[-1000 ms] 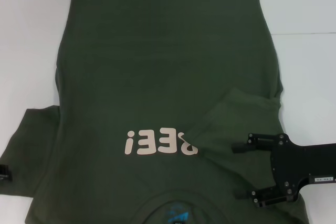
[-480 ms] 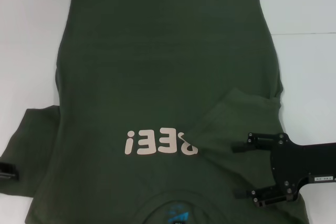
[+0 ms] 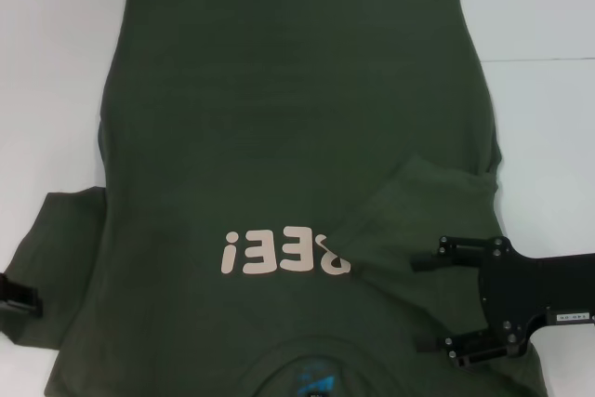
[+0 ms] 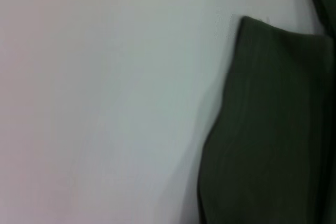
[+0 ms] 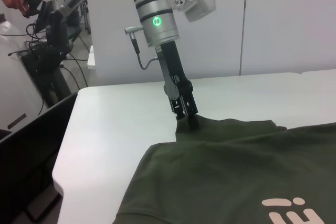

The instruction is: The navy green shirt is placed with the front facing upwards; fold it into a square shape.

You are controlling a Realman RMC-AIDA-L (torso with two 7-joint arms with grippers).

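The navy green shirt (image 3: 279,118) lies flat on the white table (image 3: 56,90), front up, collar towards me, with its cream letters (image 3: 284,253) and blue label (image 3: 311,380) showing. Its right sleeve (image 3: 418,211) is folded inward over the chest and hides the first letters. My right gripper (image 3: 420,304) hovers open over the shoulder area just beside that folded sleeve, holding nothing. My left gripper (image 3: 14,299) sits at the outer edge of the spread left sleeve (image 3: 65,267). In the right wrist view the left gripper (image 5: 188,120) touches that sleeve's edge (image 5: 210,127). The left wrist view shows only the sleeve (image 4: 273,129) and table.
Bare white table (image 3: 539,118) surrounds the shirt on the left, right and far sides. Beyond the table's far-left edge (image 5: 68,129) stand dark equipment stands and cables (image 5: 47,51), with a white wall behind.
My left gripper has slid in from the left edge toward the left sleeve. The right gripper and the shirt have stayed put.
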